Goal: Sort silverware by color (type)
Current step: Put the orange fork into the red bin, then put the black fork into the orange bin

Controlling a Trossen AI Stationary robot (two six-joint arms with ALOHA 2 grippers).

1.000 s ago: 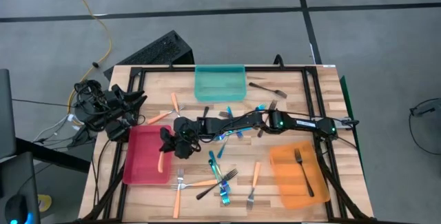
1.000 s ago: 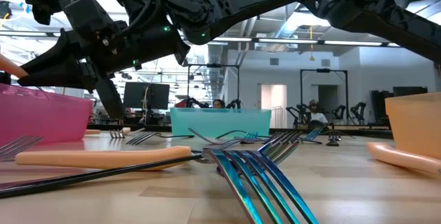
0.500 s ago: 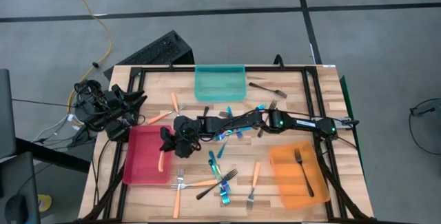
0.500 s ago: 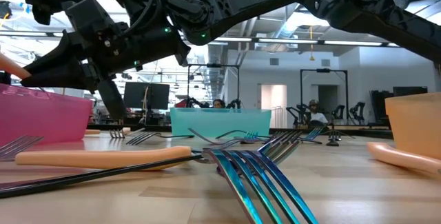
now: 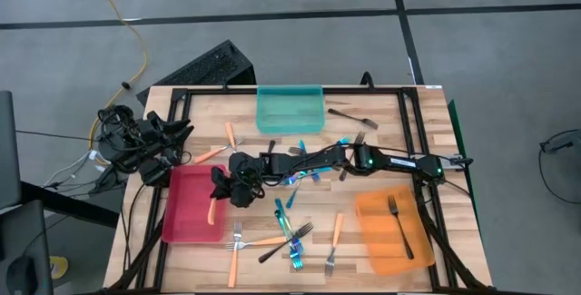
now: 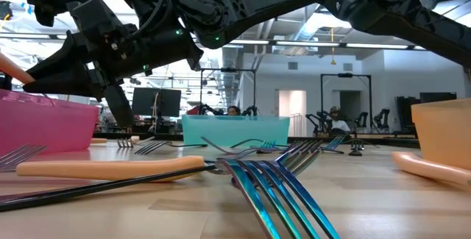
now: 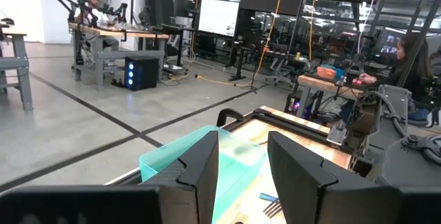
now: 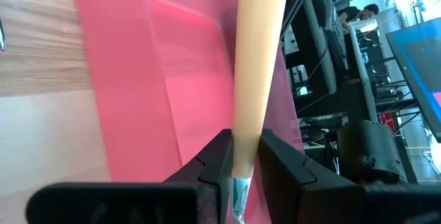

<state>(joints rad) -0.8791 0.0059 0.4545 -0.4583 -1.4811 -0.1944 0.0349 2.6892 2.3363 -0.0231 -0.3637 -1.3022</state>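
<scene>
Pink plastic fills the space under the right gripper (image 5: 221, 195), which reaches across the table and hangs over the red tray (image 5: 186, 225) just inside its near rim, with bare tray floor open beyond the fingertips. Its jaws stand close on either side of an orange-handled fork (image 8: 253, 72), handle pointing away from the fingers over the tray and the silver neck between them; whether they squeeze it or have let go I cannot tell. The handle is smooth, pale orange and straight, and from above it shows as a short orange bar (image 5: 212, 211) just past the fingertips. Behind the wrist, along the arm, blue forks (image 5: 302, 148) lie scattered. Off to the side of the jaws, on the wood, a tangle of dark, blue and orange-handled forks (image 5: 289, 236) lies well apart. The teal tray (image 5: 290, 111) sits on the far side of the arm, and the orange tray (image 5: 390, 234) with one dark fork (image 5: 400, 223) lies back toward the arm's base. The left gripper (image 7: 242, 176) waits off the table's corner, jaws spread with nothing between them.
</scene>
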